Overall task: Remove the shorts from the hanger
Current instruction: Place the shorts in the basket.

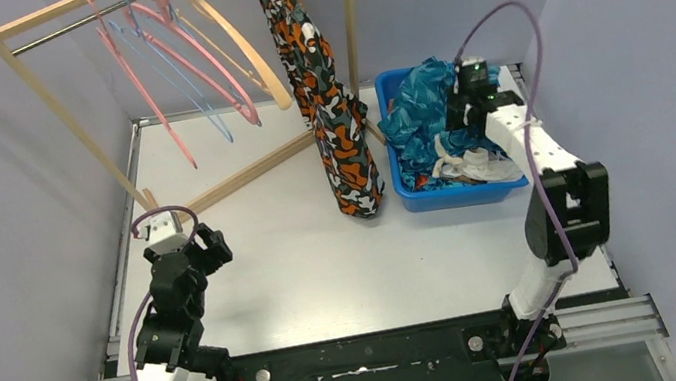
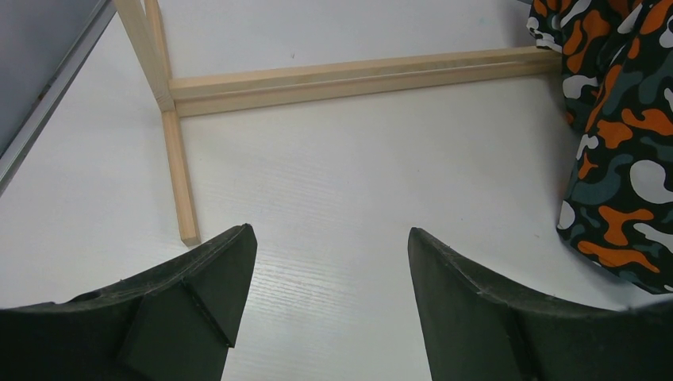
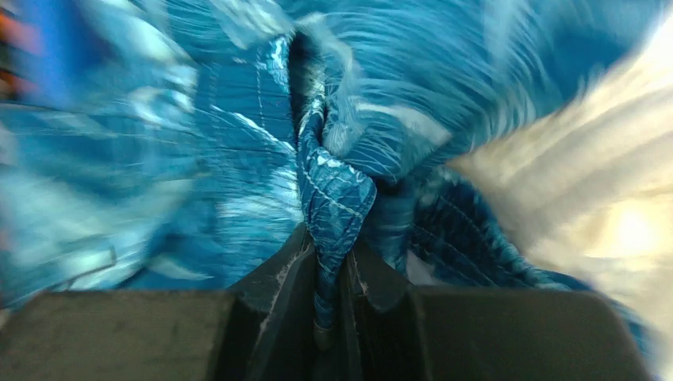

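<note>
Our right fingers [image 3: 274, 290] are pressed together on a twisted fold of the blue patterned shorts [image 3: 333, 190], pinched deep between them. From above, that hand sits low over the blue bin [image 1: 456, 195], which holds heaped cloth, white shorts [image 1: 472, 165] among it. We judge this to be the drop. To do it well, we should spread the fingers fully while low over the bin, then lift straight up so the fold slips free rather than trailing over the rim.

Our left fingers [image 2: 198, 294] stand spread and empty above the bench [image 2: 341, 206], near the foot of the wooden rack [image 2: 357, 75]. The camouflage shorts [image 1: 334, 120] hang from the rack beside the bin, with bare hangers [image 1: 193, 60] to their left.

The right wrist view is smeared, so we cannot tell how much cloth the pinch has. The camouflage pair's hanger is largely cut off at the top edge, and the bin's lower layers are buried.
</note>
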